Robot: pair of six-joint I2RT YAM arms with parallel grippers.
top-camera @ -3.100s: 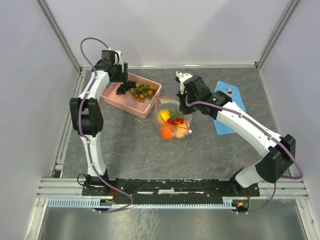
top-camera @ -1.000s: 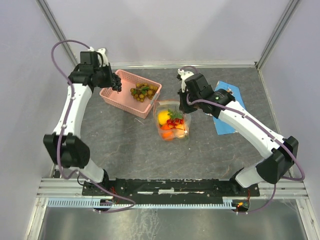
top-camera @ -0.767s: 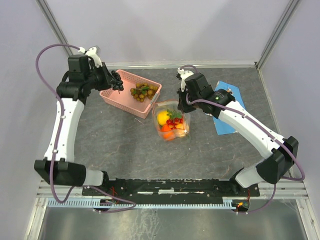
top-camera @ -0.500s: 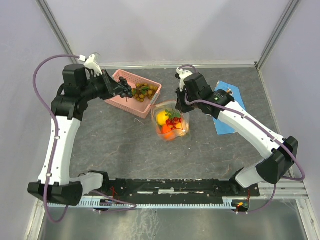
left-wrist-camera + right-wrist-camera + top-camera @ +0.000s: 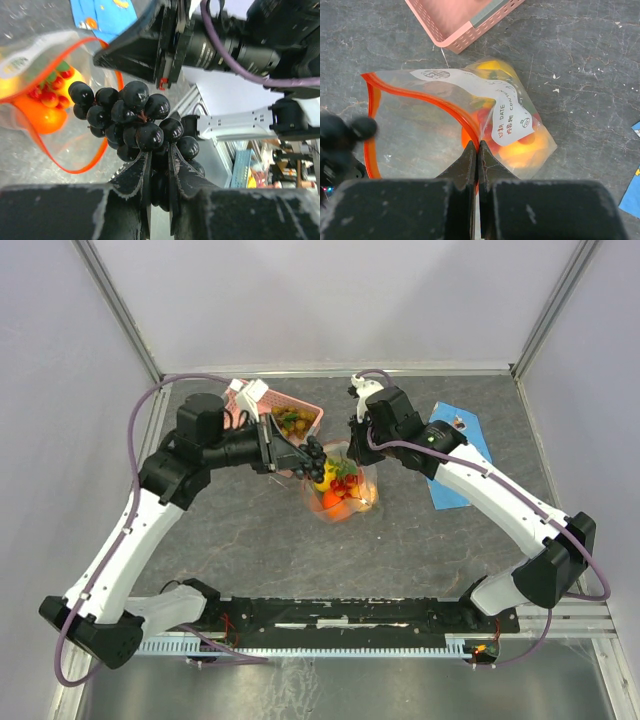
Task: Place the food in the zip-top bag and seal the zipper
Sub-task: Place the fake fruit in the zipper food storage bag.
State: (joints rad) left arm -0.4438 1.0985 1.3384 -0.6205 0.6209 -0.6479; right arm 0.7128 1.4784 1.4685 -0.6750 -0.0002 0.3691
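Within my left pincer [image 5: 159,167], clamped: black grape bunch [image 5: 134,119]. Just beyond, my right pincer [image 5: 475,148] grips the open zip-top bag [image 5: 422,127].

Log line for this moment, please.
left gripper: shut on dark grape bunch, at zip-top bag mouth | right gripper: shut on bag rim, mouth open | zipper: unsealed

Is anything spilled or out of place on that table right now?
Nothing stands out. The right end effector pinches the zip-top bag open by its rim, fruit sits inside it, and the left end effector holds a dark grape bunch near the opening.
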